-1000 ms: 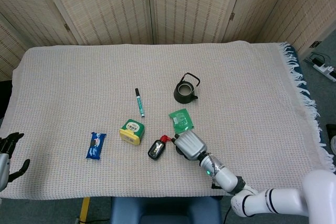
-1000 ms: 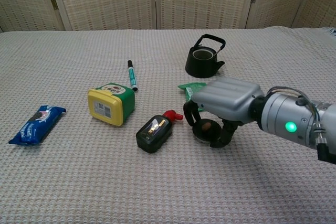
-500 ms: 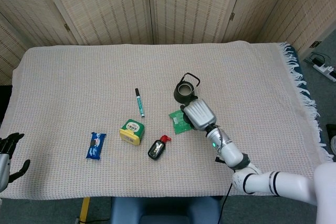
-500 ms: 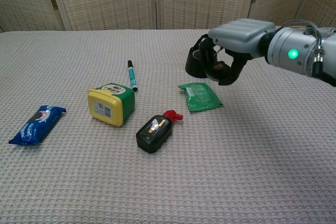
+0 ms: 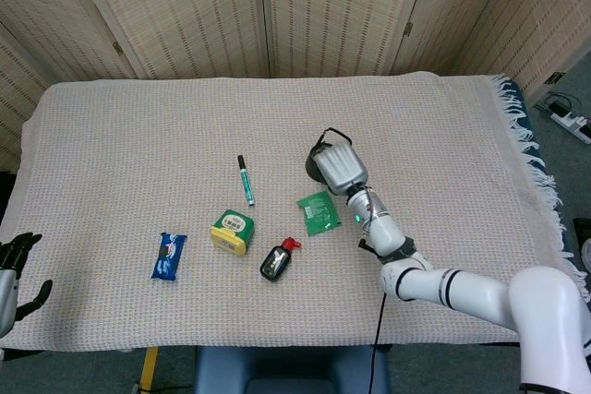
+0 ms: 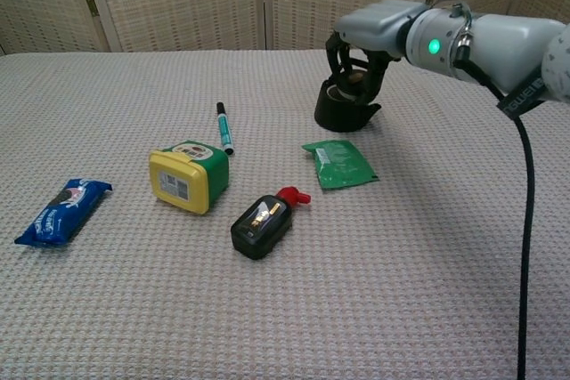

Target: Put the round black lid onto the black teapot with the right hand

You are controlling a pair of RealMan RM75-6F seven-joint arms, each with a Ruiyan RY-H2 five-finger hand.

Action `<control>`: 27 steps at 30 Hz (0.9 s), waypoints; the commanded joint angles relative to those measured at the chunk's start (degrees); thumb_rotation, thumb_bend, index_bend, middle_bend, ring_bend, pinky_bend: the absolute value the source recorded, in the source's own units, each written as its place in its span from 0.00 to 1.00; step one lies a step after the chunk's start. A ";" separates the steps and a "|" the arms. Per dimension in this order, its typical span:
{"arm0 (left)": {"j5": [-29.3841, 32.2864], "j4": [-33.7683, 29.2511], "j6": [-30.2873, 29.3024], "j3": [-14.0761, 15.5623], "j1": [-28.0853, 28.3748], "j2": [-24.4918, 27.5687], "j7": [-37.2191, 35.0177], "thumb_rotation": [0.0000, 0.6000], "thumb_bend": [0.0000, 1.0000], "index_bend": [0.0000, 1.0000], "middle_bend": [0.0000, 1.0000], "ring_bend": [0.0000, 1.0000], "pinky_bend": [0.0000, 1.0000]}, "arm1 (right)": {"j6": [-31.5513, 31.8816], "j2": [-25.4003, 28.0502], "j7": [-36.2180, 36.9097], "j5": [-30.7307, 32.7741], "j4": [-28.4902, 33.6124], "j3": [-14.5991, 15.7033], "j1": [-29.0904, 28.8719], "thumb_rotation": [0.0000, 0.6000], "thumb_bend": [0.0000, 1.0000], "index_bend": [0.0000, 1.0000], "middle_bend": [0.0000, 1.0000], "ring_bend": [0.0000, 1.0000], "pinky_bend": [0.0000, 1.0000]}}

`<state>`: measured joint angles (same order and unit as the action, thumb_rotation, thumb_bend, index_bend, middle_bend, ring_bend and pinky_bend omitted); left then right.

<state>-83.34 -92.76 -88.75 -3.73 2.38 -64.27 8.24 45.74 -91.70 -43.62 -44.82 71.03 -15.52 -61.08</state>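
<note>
Lid held right over the teapot mouth

The right hand (image 6: 361, 58) hangs directly above the black teapot (image 6: 343, 106) at the far middle of the surface (image 6: 445, 246), fingers curled around the round black lid (image 6: 354, 78), which sits just over the opening; what remains is likely a straight drop. The left hand (image 5: 17, 269) rests well apart, fingers loosely spread and holding nothing.

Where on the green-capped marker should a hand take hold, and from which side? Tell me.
Grip the marker across the middle of its barrel, coming from straight above. It lies flat on the tablecloth with bare cloth on both long sides, so fingers could probably close across its narrow width; the yellow-and-green tub sits just beyond its near end.
</note>
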 commanded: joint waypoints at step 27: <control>2.40 0.60 1.19 -0.35 -0.11 -0.58 0.79 1.00 0.29 0.16 0.13 0.19 0.14 | -9.71 -12.00 0.01 9.62 -26.71 -0.24 -9.76 1.00 0.29 0.44 0.40 0.91 0.72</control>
<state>-80.95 -92.17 -87.55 -4.08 2.28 -64.84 9.03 36.19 -103.53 -43.65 -35.28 44.53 -15.82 -70.71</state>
